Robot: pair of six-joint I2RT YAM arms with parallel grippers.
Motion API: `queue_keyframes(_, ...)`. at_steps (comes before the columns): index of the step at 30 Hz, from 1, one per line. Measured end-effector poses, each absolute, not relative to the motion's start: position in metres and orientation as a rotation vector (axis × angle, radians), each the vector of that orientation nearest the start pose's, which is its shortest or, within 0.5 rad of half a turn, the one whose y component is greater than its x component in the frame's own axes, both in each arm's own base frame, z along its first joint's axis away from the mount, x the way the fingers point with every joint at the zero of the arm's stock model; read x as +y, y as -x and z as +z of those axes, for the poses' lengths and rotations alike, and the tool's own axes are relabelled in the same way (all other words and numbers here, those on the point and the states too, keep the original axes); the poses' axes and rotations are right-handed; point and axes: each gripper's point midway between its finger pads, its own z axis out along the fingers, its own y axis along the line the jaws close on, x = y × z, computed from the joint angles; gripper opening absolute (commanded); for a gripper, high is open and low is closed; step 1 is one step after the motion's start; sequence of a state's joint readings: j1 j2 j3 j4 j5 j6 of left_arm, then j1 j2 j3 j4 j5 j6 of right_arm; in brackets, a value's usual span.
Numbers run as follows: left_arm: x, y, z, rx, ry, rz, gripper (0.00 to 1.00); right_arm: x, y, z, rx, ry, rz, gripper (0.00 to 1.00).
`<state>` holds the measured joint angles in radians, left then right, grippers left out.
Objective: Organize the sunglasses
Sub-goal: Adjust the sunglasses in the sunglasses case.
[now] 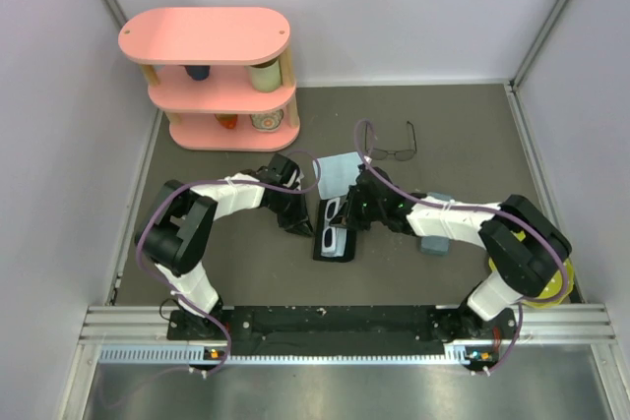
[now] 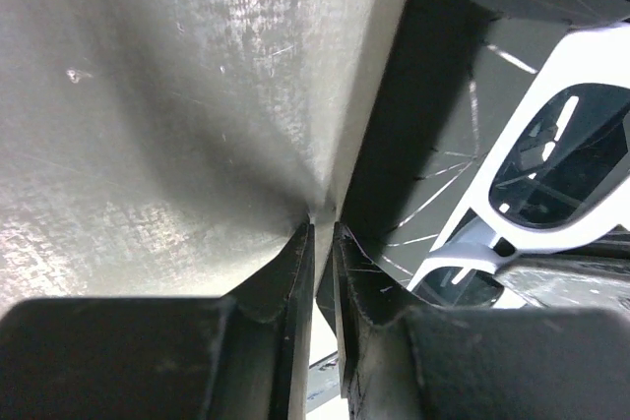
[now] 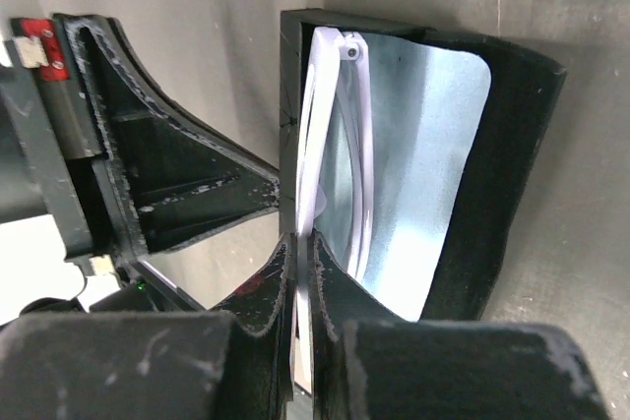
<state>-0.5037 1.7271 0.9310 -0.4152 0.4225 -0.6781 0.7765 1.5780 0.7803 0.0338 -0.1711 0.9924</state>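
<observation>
Overhead; wrist closeups, probably sharing case (image 3: 512, 145)

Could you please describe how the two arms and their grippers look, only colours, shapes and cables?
Both the left arm and the right arm have white links and bulky black joints, each with a thin purple cable looping alongside. The left gripper and right gripper are black, with flat, scuffed matte fingers.

Soft, even light from overhead in the top view, faint shadows only. Dim and blurred close to the left gripper (image 2: 323, 243), streaky sheen on the grey surface (image 2: 197, 95) ahead. Beyond the right gripper (image 3: 303, 253), white sunglasses (image 3: 330, 145) slightly washed out, nearest foreground unfocused.
</observation>
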Motion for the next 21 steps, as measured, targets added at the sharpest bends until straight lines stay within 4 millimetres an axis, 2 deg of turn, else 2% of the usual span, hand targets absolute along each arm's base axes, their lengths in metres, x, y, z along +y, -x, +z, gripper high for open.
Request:
queue_keyframes(7,-0.241,-0.237,0.020,2.966,0.145,-0.835,0.17,0.323,-0.242,0.067,2.541,-0.197,1.004,0.00)
queue_keyframes(21,-0.242,-0.237,0.019,2.973,0.154,-0.861,0.16,0.325,-0.243,0.054,2.547,-0.191,0.999,0.00)
